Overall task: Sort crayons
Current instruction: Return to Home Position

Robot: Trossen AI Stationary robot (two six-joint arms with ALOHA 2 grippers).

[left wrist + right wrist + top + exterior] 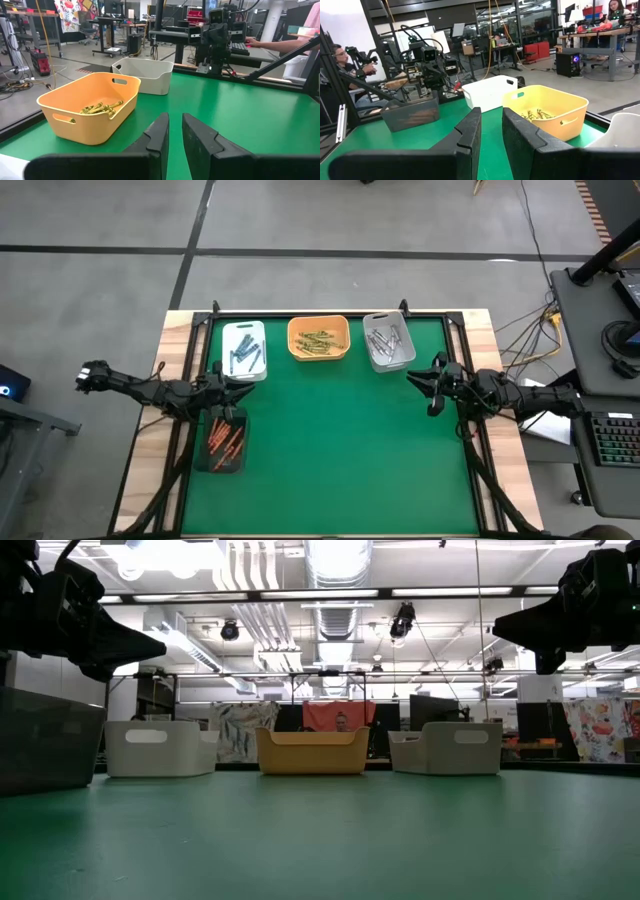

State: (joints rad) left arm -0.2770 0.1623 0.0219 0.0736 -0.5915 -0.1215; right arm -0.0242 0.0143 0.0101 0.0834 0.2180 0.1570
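Above the green table (340, 450), your left gripper (175, 119) hangs by the black bin (203, 462), your right gripper (491, 114) by the gray bin (368, 322); both claws narrowly parted, empty. Crayons (318, 341) lie in every bin.

Green table (340, 445), orange bin (318, 357) of olive crayons (316, 340), white bin (244, 326)
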